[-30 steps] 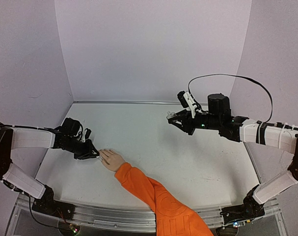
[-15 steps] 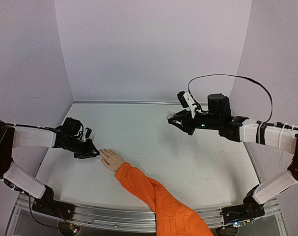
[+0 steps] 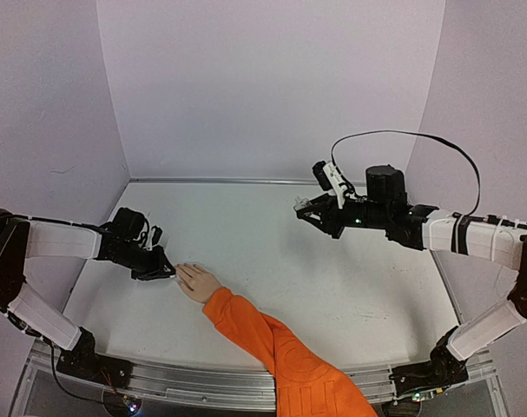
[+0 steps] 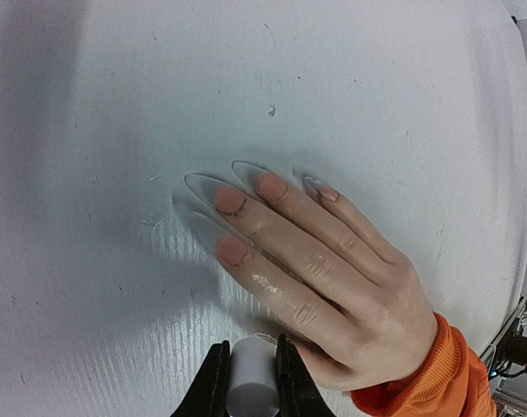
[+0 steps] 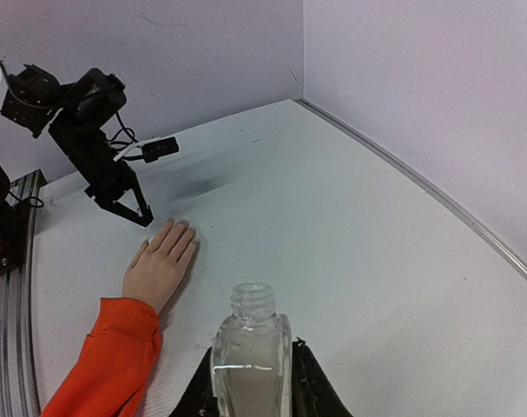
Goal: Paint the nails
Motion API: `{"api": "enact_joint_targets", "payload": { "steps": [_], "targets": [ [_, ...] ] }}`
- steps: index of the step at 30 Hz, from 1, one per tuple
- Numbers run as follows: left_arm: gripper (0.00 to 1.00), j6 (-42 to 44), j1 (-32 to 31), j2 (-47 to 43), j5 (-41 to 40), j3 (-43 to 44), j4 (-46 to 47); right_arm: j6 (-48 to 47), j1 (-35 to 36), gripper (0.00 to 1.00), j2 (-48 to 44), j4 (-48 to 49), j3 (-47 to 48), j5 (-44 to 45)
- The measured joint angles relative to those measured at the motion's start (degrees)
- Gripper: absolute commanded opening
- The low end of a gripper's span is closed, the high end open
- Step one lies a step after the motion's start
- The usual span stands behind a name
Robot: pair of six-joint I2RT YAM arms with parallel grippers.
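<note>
Left gripper (image 4: 250, 360) clamps a white cap (image 4: 250, 393) near the nails (image 4: 230, 201) of the hand (image 4: 332, 278) flat on the table (image 4: 115, 87); right gripper (image 5: 250, 373) grips the open bottle (image 5: 250, 339), which may spill if tilted.

The left end effector (image 3: 165, 272) sits low over the white surface (image 3: 332, 287), its tip just beside the fingertips of a pale hand (image 3: 199, 283) lying flat. An orange sleeve (image 3: 272, 343) runs from the hand to the near edge. The right end effector (image 3: 303, 208) hangs above the surface, well apart from the hand, a black cable (image 3: 402, 135) arching over its arm.
</note>
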Motion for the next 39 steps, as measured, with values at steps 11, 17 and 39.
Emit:
{"api": "enact_joint_targets", "payload": {
  "steps": [11, 17, 39],
  "targets": [
    [0.00, 0.3, 0.4, 0.1, -0.6, 1.7, 1.0, 0.0, 0.0, 0.00, 0.2, -0.4, 0.5, 0.1],
    [0.00, 0.3, 0.4, -2.5, -1.6, 1.7, -0.5, 0.0, 0.0, 0.00, 0.2, -0.6, 0.6, 0.0],
    [0.00, -1.5, -0.5, -6.4, 0.2, 0.1, -4.5, 0.0, 0.0, 0.00, 0.2, -0.7, 0.7, -0.4]
  ]
}}
